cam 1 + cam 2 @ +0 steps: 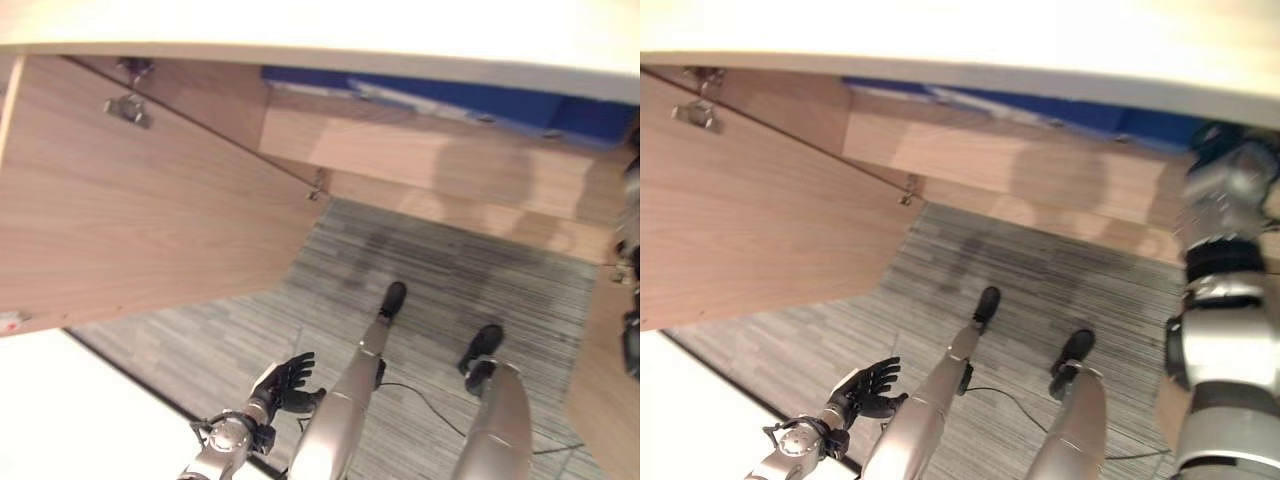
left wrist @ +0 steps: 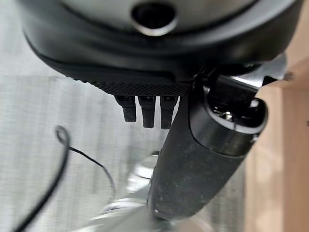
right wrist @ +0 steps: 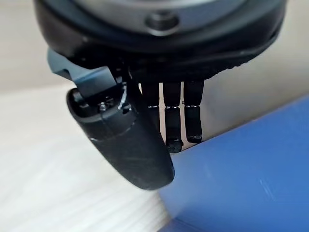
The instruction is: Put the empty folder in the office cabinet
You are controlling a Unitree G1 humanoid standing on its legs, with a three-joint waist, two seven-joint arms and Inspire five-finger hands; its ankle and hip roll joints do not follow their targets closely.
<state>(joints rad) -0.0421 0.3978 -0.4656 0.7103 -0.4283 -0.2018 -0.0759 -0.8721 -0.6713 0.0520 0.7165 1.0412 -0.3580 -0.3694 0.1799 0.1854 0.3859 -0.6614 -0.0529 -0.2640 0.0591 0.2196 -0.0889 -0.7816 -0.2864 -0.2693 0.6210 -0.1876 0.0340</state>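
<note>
- The blue folder (image 1: 470, 100) lies flat on a wooden shelf (image 1: 420, 155) inside the office cabinet (image 1: 970, 165), under the pale cabinet top (image 1: 320, 30).
- The cabinet door (image 1: 130, 200) stands swung open on the robot's left, its hinge (image 1: 127, 108) visible on the inner face.
- The right hand (image 3: 145, 121) is at the folder: in the right wrist view its straight fingers (image 3: 193, 121) extend down with the tips touching the folder's blue edge, and the thumb stands just beside that edge over the light wood (no curl around the folder is visible, but the hand is nearly shut, only starting to open).
- The right arm reaches up toward the shelf at the right side of the right eye view.
- The left hand (image 1: 285, 380) hangs low over the grey striped carpet (image 1: 450, 290), well apart from the cabinet; its fingers are relaxed and spread, holding nothing.
</note>
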